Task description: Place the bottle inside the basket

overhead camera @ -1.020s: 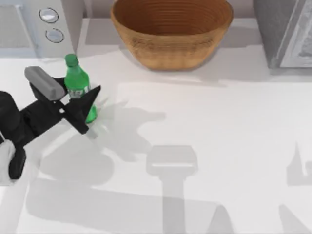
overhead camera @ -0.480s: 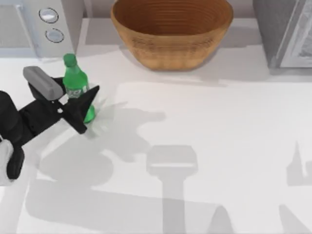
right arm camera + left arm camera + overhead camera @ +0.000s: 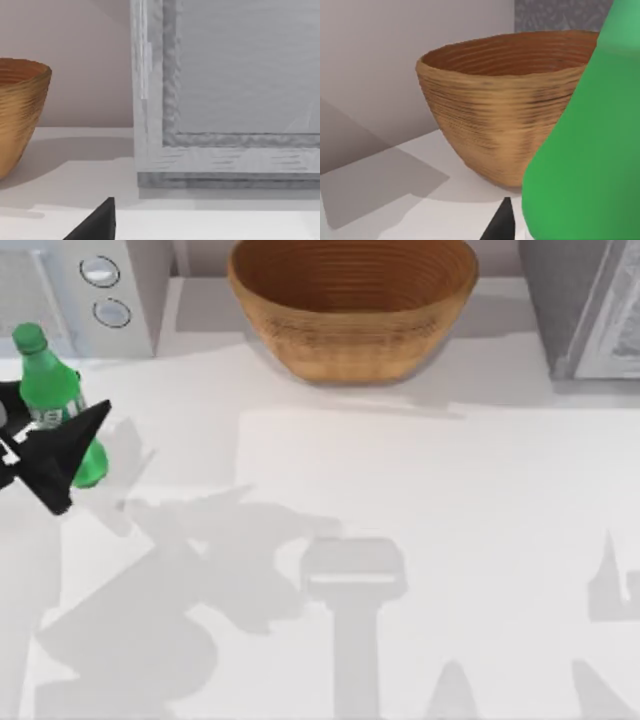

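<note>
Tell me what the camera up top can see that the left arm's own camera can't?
From the top view you get the whole scene: the left pincer closed around the bottle at the table's left side, the bottle's cap, and a grey box with two round dials at the back. The left wrist view gives a close side look at the basket's woven wall, with the bottle as a big green shape right by the lens. Both show the bottle, the basket and the white table.
</note>
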Robot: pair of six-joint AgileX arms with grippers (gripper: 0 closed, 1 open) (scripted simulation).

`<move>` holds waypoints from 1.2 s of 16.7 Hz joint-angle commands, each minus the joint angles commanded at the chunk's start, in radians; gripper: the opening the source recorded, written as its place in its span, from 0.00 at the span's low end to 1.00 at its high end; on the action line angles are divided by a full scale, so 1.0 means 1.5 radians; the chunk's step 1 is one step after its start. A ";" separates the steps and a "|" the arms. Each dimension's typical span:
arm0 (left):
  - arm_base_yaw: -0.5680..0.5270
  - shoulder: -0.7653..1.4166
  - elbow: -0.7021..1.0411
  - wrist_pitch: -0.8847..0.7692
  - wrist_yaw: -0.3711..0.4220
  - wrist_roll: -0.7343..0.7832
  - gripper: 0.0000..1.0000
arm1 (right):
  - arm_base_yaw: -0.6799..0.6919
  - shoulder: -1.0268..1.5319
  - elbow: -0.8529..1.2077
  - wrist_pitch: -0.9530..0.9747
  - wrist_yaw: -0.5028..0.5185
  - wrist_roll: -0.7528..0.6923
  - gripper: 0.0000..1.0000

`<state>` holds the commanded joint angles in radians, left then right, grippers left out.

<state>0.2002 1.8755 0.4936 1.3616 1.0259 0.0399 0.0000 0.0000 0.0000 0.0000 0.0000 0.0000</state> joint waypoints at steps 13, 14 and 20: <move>0.110 -0.173 -0.077 -0.109 0.110 0.004 0.00 | 0.000 0.000 0.000 0.000 0.000 0.000 1.00; 0.102 -0.164 -0.063 -0.117 0.103 0.005 0.00 | 0.000 0.000 0.000 0.000 0.000 0.000 1.00; -0.021 -0.052 0.169 -0.246 -0.006 0.004 0.00 | 0.000 0.000 0.000 0.000 0.000 0.000 1.00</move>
<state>0.1686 1.7969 0.7470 0.9921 1.0163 0.0466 0.0000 0.0000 0.0000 0.0000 0.0000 0.0000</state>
